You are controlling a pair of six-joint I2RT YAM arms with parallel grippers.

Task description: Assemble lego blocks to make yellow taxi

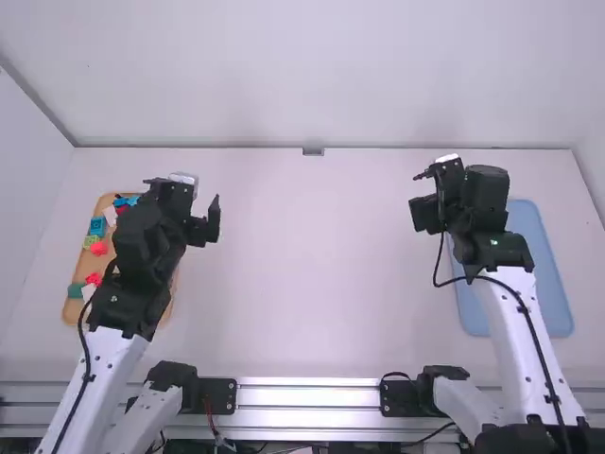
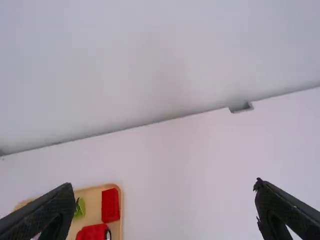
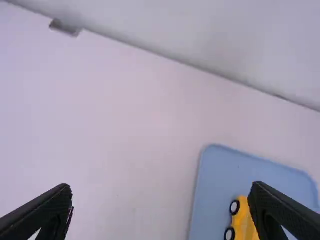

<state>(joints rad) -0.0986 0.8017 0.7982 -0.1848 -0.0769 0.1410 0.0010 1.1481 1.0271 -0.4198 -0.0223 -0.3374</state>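
Wooden tray [image 1: 81, 268]: on the table's left side, partly hidden behind the left arm; it bears loose toy bricks.
Bricks in the high view: a blue block [image 1: 97, 226], a yellow-green block [image 1: 91, 242] just nearer the camera, a red piece [image 1: 98, 249] beside that, and a teal block [image 1: 76, 290] near the tray's near left corner, with white pieces among them.
Bricks in the left wrist view: a red rectangular block [image 2: 110, 205] by the tray's rim, a bright green piece [image 2: 79, 208], and a red piece with a black-and-white part [image 2: 92, 232].
Writing on bricks: too small to make out.
Left gripper [image 1: 181, 197]: raised near the wooden tray, fingers wide apart.
Grey bracket [image 1: 313, 151]: at the middle of the white table's [image 1: 312, 265] far edge.
Right gripper [image 1: 454, 191]: raised near the blue tray, fingers wide apart.
Yellow taxi [image 3: 242, 220]: on the blue tray, black wheels with white centres facing the tray's left edge, partly hidden by a finger.
Blue tray [image 1: 551, 274]: on the table's right side, partly behind the right arm.
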